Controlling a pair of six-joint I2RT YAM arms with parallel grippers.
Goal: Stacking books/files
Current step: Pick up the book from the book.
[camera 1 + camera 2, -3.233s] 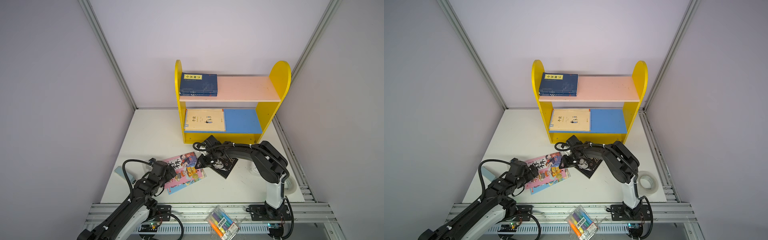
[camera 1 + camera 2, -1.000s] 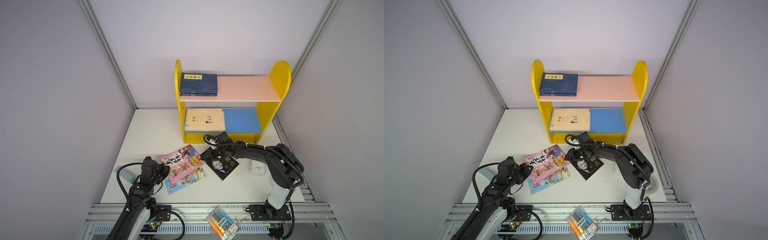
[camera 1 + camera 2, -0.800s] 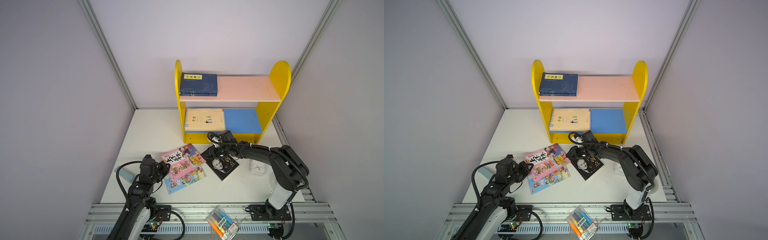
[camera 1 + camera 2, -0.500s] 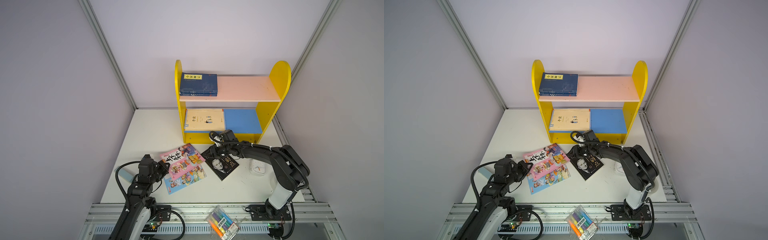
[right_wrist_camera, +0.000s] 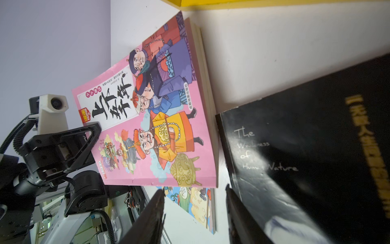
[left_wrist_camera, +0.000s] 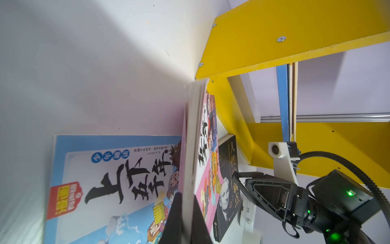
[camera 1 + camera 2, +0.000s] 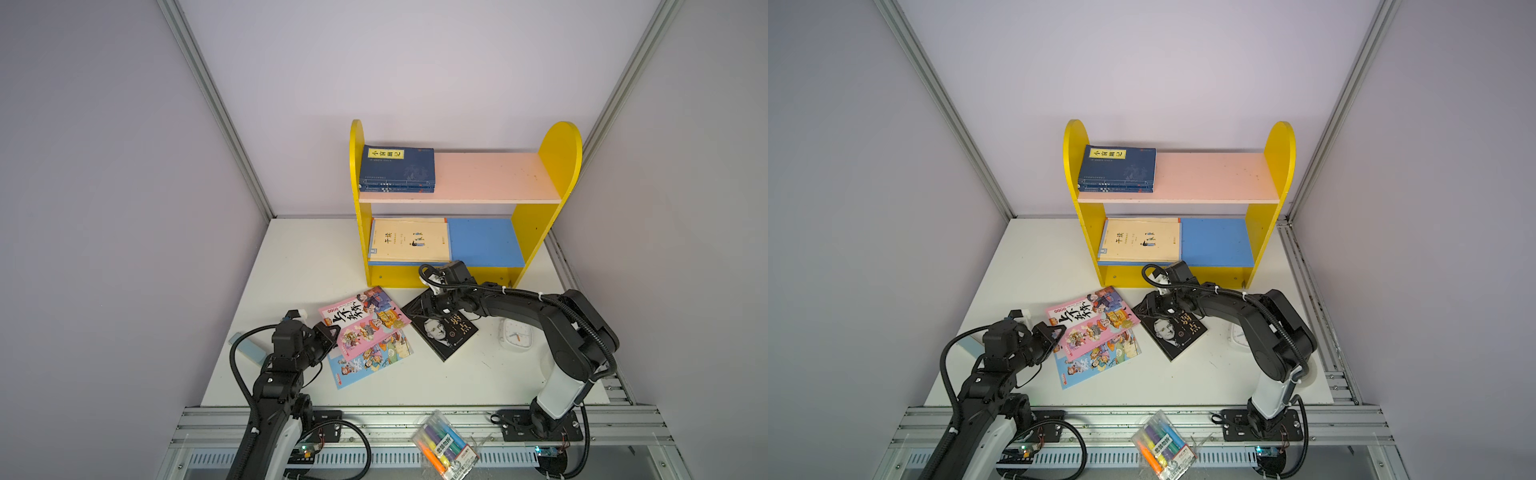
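Left gripper [image 7: 331, 333] pinches the pink cartoon book [image 7: 365, 322]; right gripper [image 7: 424, 309], released at the eleven-o'clock corner of the black portrait book [image 7: 451, 334], probably grasps it next.

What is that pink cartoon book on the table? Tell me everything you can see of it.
It is a thin pink paperback, its cover showing cartoon figures in robes and bold black Chinese characters. It lies cover up, partly over a blue cartoon paperback on the white table. The left gripper is shut on one edge, which seems slightly lifted.
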